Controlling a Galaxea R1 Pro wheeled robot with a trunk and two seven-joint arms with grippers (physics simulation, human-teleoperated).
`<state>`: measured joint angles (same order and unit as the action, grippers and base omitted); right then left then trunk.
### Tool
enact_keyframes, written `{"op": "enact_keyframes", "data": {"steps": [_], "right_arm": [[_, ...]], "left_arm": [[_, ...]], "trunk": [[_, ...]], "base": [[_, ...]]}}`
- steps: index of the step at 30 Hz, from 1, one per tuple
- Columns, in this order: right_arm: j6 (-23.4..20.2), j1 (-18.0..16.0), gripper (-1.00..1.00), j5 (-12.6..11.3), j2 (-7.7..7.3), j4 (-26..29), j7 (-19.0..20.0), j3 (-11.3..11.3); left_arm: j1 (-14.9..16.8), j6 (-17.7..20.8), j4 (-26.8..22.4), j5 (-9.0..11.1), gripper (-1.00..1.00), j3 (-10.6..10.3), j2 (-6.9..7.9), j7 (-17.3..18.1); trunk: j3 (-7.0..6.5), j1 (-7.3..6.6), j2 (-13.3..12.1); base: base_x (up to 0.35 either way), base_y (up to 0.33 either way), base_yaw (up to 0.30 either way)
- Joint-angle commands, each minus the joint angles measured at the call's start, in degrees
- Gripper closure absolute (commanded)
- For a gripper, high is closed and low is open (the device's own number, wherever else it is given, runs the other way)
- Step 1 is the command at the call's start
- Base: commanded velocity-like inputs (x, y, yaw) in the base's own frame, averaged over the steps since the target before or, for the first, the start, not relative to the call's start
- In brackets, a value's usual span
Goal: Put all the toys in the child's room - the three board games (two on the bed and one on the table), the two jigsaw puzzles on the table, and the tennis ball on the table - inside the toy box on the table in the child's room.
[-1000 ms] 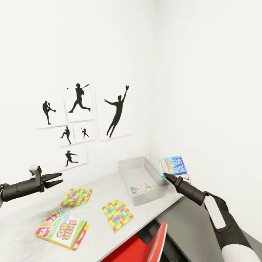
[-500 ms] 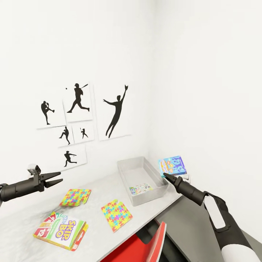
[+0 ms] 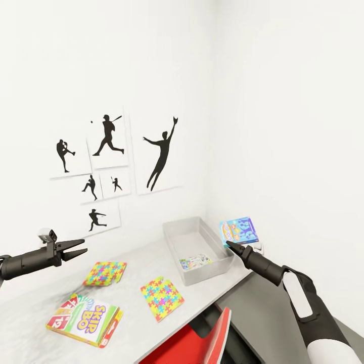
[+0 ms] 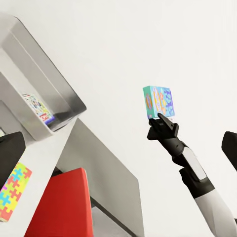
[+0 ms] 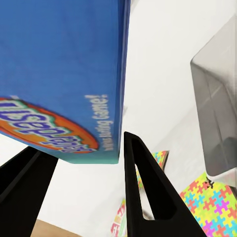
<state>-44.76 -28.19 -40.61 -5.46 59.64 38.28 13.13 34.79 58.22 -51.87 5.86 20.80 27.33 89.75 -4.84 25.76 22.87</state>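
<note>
My right gripper (image 3: 230, 245) is shut on a blue board game (image 3: 239, 230) and holds it upright, in the air just right of the toy box (image 3: 172, 242). The game sits between the tips of the black fingers (image 5: 143, 187). A small colourful board game (image 3: 196, 261) lies inside the toy box. Two jigsaw puzzles (image 3: 105, 273) (image 3: 162, 298) lie flat on the table (image 3: 141, 258). A Skip-Bo game box (image 3: 84, 318) sits near the table's front left. My left gripper (image 3: 76, 248) hovers open above the table's left part. The tennis ball and the bed are out of view.
A red chair (image 3: 202, 344) is tucked under the table's front edge. The table stands in a corner, white walls behind and to the right. Baseball silhouette pictures (image 3: 108, 162) hang on the back wall. A grey panel (image 3: 253, 308) drops beside the table's right end.
The view has shifted very slightly. Both arms and the things on the table keep their places.
</note>
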Motion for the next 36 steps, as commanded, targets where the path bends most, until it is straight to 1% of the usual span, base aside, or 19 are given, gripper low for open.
{"op": "enact_keyframes", "data": {"steps": [1, 9, 16, 18, 21, 24, 36], "right_arm": [[-0.4, 0.0, 1.0, -0.2, 0.01, 0.0, 0.1, 0.0], [-0.6, 0.0, 1.0, -0.1, 0.01, 0.3, 0.1, -0.2], [-0.6, 0.0, 1.0, -0.1, 0.01, 0.8, 0.3, -0.4], [-0.7, 0.0, 1.0, -0.1, 0.04, 1.8, 0.3, -0.4], [-1.9, 0.0, 1.0, -0.2, 0.08, 3.8, 0.3, -0.4], [-3.1, 0.0, 1.0, -0.1, 0.15, 4.6, 0.1, -0.3], [-3.4, 0.0, 1.0, -0.1, 0.01, 4.5, 0.5, -0.1]], "left_arm": [[0.0, 0.6, 0.0, -0.1, -1.0, 0.0, 0.01, 0.2], [0.0, 0.6, 0.0, 0.0, -1.0, 0.0, 0.01, 0.2], [0.0, 0.7, 0.0, -0.1, -1.0, 0.0, 0.01, 0.2], [0.0, 0.7, 0.0, -0.1, -1.0, 0.0, 0.01, 0.2], [0.0, 0.7, 0.0, -0.1, -1.0, 0.0, 0.01, 0.2], [0.0, 0.7, 0.0, -0.1, -1.0, 0.0, 0.01, 0.2], [0.0, 0.7, 0.0, -0.1, -1.0, -0.1, -0.03, 0.2]], "trunk": [[0.11, 0.02, 0.1], [0.78, 0.02, 0.1], [2.63, 1.56, 2.9], [3.08, 2.0, 3.7], [3.73, 2.66, 4.9], [4.47, 3.31, 6.1], [7.68, 5.95, 10.9]], "base": [[0.0, 0.0, 0.0], [0.0, 0.0, 0.0], [0.0, 0.0, 0.001], [0.0, 0.0, 0.007], [0.0, 0.0, 0.035], [0.0, 0.0, 0.114], [0.0, 0.0, 0.095]]}}
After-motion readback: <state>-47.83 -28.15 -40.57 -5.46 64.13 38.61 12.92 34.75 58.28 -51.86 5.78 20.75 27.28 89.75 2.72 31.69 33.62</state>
